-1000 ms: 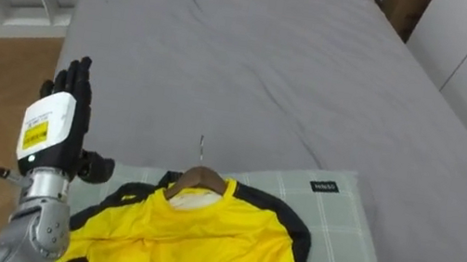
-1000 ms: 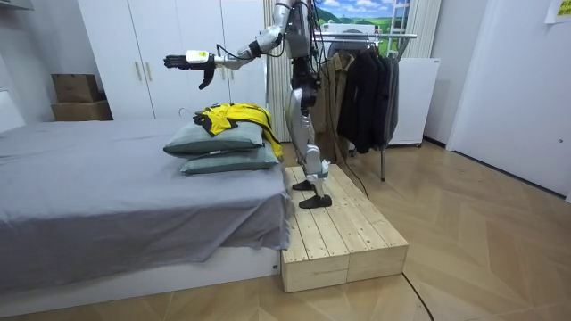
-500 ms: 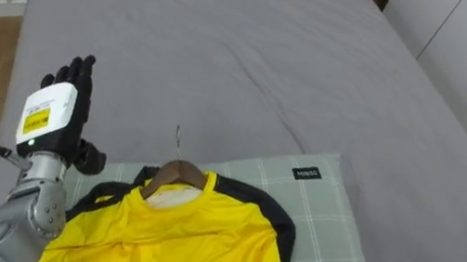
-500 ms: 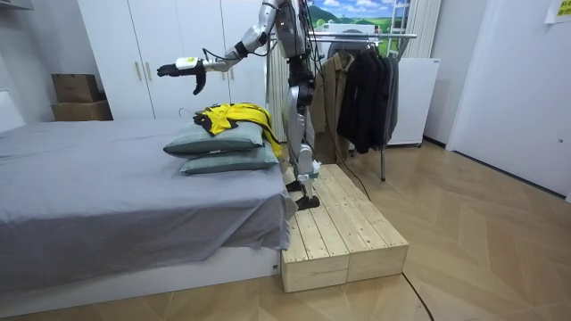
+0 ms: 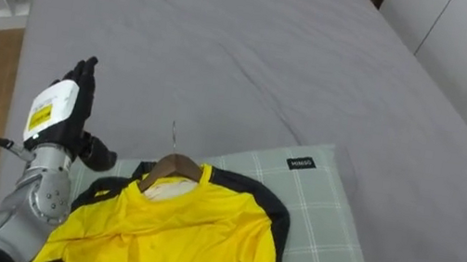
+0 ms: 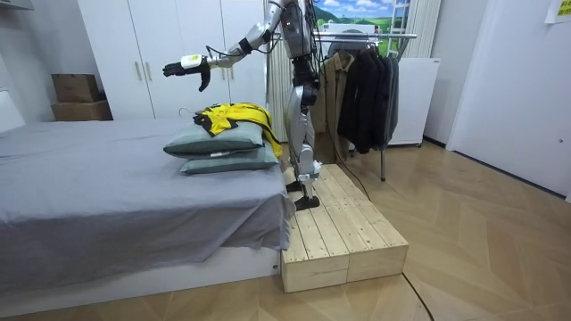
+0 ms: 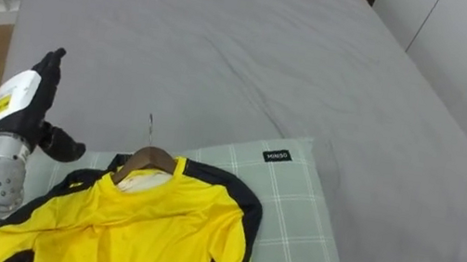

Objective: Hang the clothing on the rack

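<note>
Hanger [image 5: 173, 168] with the yellow shirt [image 5: 184, 236] lies on the green pillow [image 5: 323, 232]. You hold your left hand [image 5: 58, 113] up just left of the hanger, open flat, holding nothing.

Labels are showing here and there, only one of them readable.
A small dark tag [image 5: 301, 163] with pale lettering is sitting at the far corner of the checked pillow [image 5: 329, 240], its letters reading MINISO. A yellow sticker [image 5: 43, 118] is showing on the back of the left hand [image 5: 69, 100], its print illegible. A dark mark [image 5: 100, 193] is lying on the yellow shirt [image 5: 187, 246] near the shoulder, unreadable. A yellow sheet [image 6: 558, 9] is hanging on the wall [image 6: 517, 80], its content too small to tell.
</note>
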Robot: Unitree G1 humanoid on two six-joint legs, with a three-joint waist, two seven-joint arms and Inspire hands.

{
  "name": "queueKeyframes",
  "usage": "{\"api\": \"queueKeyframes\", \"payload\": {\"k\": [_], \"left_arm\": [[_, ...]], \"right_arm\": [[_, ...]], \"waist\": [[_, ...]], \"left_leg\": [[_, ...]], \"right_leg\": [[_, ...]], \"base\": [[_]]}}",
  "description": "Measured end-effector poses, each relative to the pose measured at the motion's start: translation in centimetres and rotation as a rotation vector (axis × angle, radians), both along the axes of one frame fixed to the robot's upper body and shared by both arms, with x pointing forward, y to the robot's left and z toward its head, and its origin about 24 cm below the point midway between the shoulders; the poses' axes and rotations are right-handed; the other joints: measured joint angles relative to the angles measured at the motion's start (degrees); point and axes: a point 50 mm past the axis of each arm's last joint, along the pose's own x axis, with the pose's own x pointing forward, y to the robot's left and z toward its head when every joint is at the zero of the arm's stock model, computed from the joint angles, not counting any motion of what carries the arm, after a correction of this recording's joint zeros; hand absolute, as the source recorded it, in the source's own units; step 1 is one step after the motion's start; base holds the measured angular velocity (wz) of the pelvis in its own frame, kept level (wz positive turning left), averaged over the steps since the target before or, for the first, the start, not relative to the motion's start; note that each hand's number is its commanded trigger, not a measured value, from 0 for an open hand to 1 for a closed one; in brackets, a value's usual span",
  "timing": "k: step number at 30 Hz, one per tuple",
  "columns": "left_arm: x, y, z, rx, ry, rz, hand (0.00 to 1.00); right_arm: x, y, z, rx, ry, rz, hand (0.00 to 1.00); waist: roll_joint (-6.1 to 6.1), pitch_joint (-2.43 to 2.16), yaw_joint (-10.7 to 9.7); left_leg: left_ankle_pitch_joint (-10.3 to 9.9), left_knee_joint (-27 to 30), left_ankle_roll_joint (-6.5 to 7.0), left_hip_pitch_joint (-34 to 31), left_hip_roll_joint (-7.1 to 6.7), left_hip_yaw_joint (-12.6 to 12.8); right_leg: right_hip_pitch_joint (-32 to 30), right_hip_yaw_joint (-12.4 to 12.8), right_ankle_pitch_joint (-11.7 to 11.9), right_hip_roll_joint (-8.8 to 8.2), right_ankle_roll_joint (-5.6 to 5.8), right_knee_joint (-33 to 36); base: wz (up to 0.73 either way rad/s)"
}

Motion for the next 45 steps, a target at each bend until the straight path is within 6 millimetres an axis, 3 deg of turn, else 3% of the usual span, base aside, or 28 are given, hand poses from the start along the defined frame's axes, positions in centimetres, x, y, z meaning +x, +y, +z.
{"api": "queueKeyframes", "payload": {"k": [12, 19, 24, 31, 37, 45], "left_arm": [[-0.4, 0.1, -2.1, -0.066, 0.15, -0.008, 0.0], [-0.9, 0.2, -3.4, -0.082, 0.227, -0.007, 0.0], [-0.9, 0.1, -3.5, -0.089, 0.239, -0.011, 0.0], [-0.6, -0.6, -3.6, -0.123, 0.259, -0.028, 0.0], [0.3, -1.4, -2.6, -0.141, 0.235, -0.051, 0.0], [0.0, -1.5, -3.4, -0.163, 0.305, -0.071, 0.0]], "right_arm": [[0.5, 0.2, 0.1, 0.003, -0.01, 0.01, 0.0], [0.6, 0.2, 0.1, 0.008, -0.017, -0.004, 0.0], [1.0, 0.5, 0.1, 0.012, -0.025, 0.0, 0.0], [1.8, 0.5, 0.3, -0.004, -0.039, 0.012, 0.0], [2.1, 0.5, 0.4, -0.008, -0.044, 0.014, 0.0], [2.3, 0.6, 0.5, -0.005, -0.049, 0.017, 0.0]], "waist": [[-0.04, 0.06, 0.01], [-0.24, 0.42, -0.3], [-0.53, 0.91, -0.67], [-0.81, 1.08, -1.59], [-1.11, 1.25, -1.66], [-1.43, 1.46, -1.76]], "left_leg": [[0.01, 0.26, 0.02, -0.82, -0.02, 0.33], [-0.05, 1.72, 0.09, -2.85, -0.08, 0.28], [-0.05, 1.93, 0.08, -3.78, -0.14, 0.26], [-0.04, 2.18, 0.08, -5.4, -0.21, 0.36], [-0.05, 3.3, 0.07, -6.98, -0.34, 0.38], [-0.05, 3.37, 0.05, -7.14, -0.07, 0.98]], "right_leg": [[-1.72, -0.12, -0.91, -0.51, 0.17, 2.08], [-3.89, -0.24, -1.66, -0.68, 0.05, 3.97], [-5.16, -0.38, -1.94, -0.63, -0.18, 4.86], [-7.17, -0.07, -2.13, -0.67, -0.16, 5.84], [-9.09, -0.06, -3.02, -0.82, -0.34, 7.73], [-9.46, 0.06, -3.25, -0.62, -0.69, 7.91]], "base": [[0.0], [0.0], [0.0], [0.0], [0.0], [0.0]]}}
